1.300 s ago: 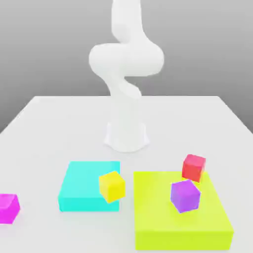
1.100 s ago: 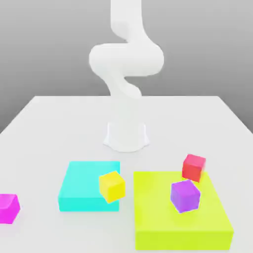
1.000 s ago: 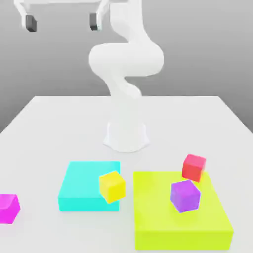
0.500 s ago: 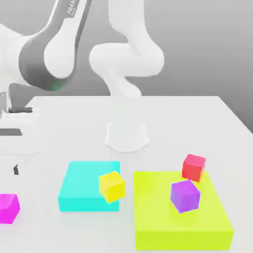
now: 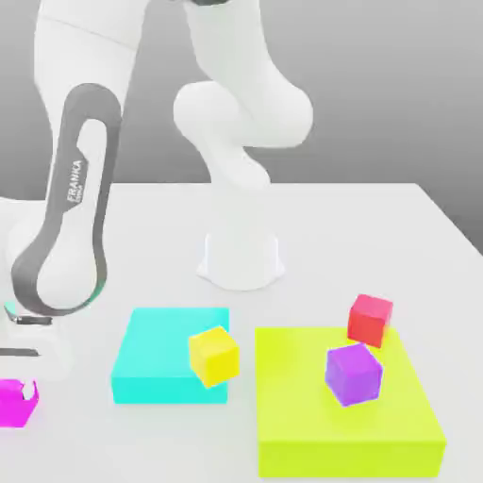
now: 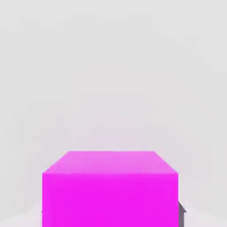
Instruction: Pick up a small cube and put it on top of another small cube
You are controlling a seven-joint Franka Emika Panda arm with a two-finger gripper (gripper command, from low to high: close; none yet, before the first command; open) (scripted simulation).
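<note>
In the exterior view, the gripper point(image 6: 113, 217) is closing on the magenta cube point(image 5: 15, 404), which is sitting on the white table point(image 5: 321, 236) at eight o'clock, by the picture's edge. Bare tabletop is separating it from the cyan block point(image 5: 170, 344); the red cube point(image 5: 369, 321) is resting toward four o'clock.

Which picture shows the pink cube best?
The hand view: the pink cube looks big there, with two faces showing. The exterior view shows just part of it, cut off at the picture's edge, below the gripper.
</note>
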